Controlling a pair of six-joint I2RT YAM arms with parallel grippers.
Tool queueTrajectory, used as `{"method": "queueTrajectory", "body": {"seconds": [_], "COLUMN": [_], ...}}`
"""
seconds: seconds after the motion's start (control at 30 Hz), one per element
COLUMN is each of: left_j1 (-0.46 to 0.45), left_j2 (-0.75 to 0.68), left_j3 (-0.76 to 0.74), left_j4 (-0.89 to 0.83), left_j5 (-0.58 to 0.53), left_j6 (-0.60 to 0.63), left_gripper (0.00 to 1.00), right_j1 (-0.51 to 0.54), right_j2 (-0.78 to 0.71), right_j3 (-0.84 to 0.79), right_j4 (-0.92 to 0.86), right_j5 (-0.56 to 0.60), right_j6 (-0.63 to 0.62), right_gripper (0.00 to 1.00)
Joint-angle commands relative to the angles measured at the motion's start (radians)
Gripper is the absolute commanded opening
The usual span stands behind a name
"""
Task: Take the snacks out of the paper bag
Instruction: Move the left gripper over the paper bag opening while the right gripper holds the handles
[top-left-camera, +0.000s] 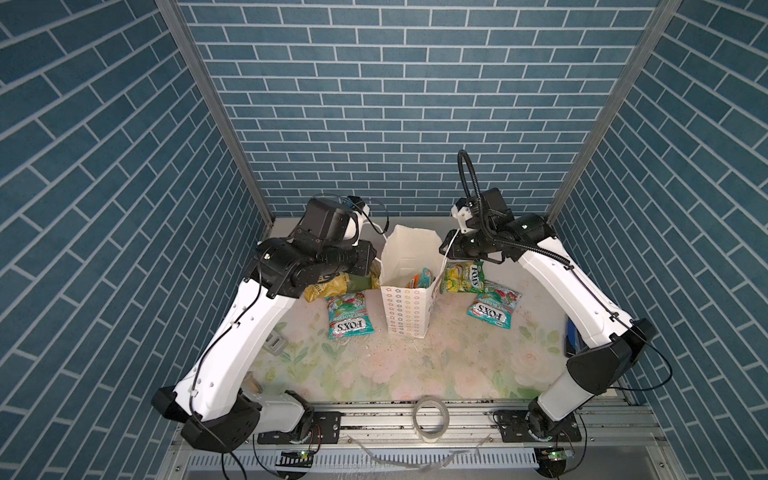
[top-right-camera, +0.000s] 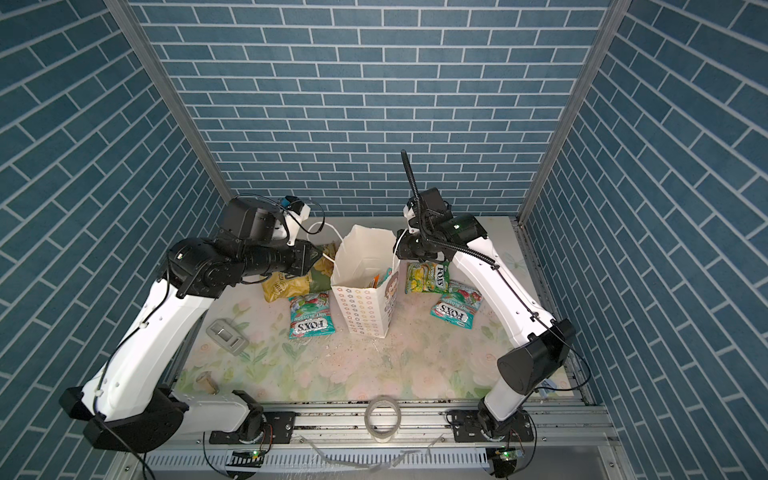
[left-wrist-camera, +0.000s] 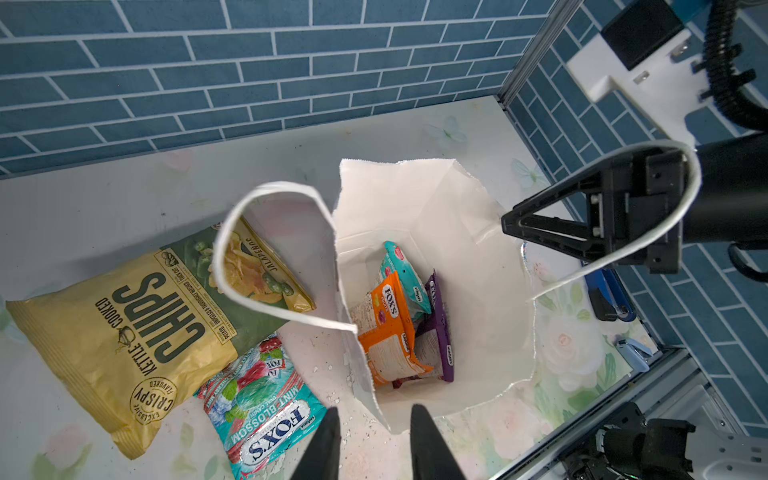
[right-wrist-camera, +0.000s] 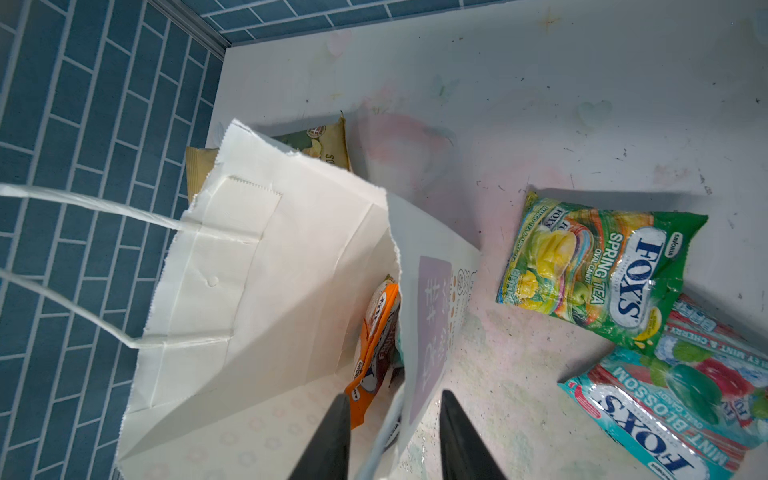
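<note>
Right tool (right-wrist-camera: 395, 395): fingers spread, nothing pinched, hanging right over the rim of the paper bag (top-left-camera: 405, 307), and one thin side wall runs up between them. If it closes here, I'd say it bites paper, not a packet.
Left tool (left-wrist-camera: 375, 415): fingers apart as well, empty, poised at the rim on the other side of the bag.
Snag watch: a string handle (left-wrist-camera: 557, 286) is draped around the right tool's body. Any pull away could hoist or tip the bag.
Other handle (left-wrist-camera: 219, 266): its loop stands free close to the left tool, so a dive could hook it.
Paper bag: upright mid-table, mouth open. It looks light and tall, so I'd expect it to topple at a nudge.
Inside: orange packet (left-wrist-camera: 386, 332), teal packet (left-wrist-camera: 403, 270) and purple packet (left-wrist-camera: 436, 324), on edge and pressed together at the bottom. The film is glossy, so a grip may slip or drag a neighbour up.
Out, left side: chips bag (left-wrist-camera: 124, 332) and a mint packet (left-wrist-camera: 266, 407), flat on the table (top-left-camera: 415, 361) just beside the bag.
Out, right side: spring tea packet (right-wrist-camera: 594, 270) touching a second mint packet (right-wrist-camera: 685, 407), near the bag.
Knock-on: a falling bag would likely land on one of these pairs and hide its own mouth.
Progress call: four out and three to go, by what shows.
</note>
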Motion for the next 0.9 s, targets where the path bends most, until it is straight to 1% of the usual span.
{"method": "queueTrajectory", "body": {"seconds": [0.0,0.13,0.2,0.3,0.4,0.6,0.77,0.87], "left_j1": [-0.005,-0.004,-0.005,-0.010,-0.022,-0.029,-0.029,-0.030], "left_j2": [0.071,0.114,0.134,0.170,0.197,0.234,0.261,0.273], "left_j3": [0.038,0.051,0.063,0.098,0.119,0.135,0.139,0.145], "left_j4": [-0.069,-0.025,-0.004,-0.005,-0.006,-0.003,-0.004,-0.011], "left_j5": [-0.043,-0.013,0.011,0.025,0.028,0.031,0.034,0.028], "left_j6": [-0.038,-0.065,-0.071,-0.073,-0.069,-0.068,-0.068,-0.067], "left_gripper": [0.31,0.31,0.31,0.31,0.31,0.31,0.31,0.31], "right_j1": [-0.010,-0.014,-0.015,-0.015,-0.015,-0.015,-0.015,-0.016], "right_j2": [-0.061,-0.068,-0.064,-0.062,-0.059,-0.060,-0.071,-0.057], "right_j3": [-0.015,-0.040,-0.050,-0.048,-0.023,-0.016,-0.049,-0.017], "right_j4": [-0.025,-0.014,-0.012,-0.040,-0.099,-0.133,-0.079,-0.098], "right_j5": [-0.054,-0.171,-0.179,-0.098,-0.027,0.027,0.037,0.051], "right_j6": [-0.054,-0.080,-0.070,-0.055,-0.081,-0.152,-0.233,-0.254], "right_gripper": [0.36,0.38,0.38,0.38,0.38,0.39,0.40,0.40]}}
